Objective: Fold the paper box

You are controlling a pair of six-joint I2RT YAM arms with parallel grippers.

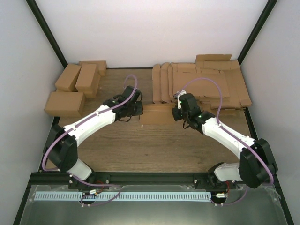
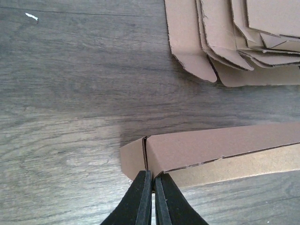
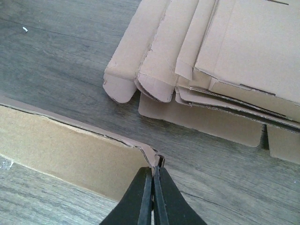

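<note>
While the box (image 1: 157, 114) lies crosswise between our arms | left claw (image 2: 151, 174), right claw (image 3: 153, 169) shut at its ends | whether pinching it, we cannot tell

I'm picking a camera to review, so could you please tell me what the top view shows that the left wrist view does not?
Only the top view: the right claw at the right end of the box, and folded cartons at the far left. Only the left wrist view: the left claw shut at the box's corner crease, and a white speck on the table. Both: the box, the stacked flat blanks, the wooden table.
</note>
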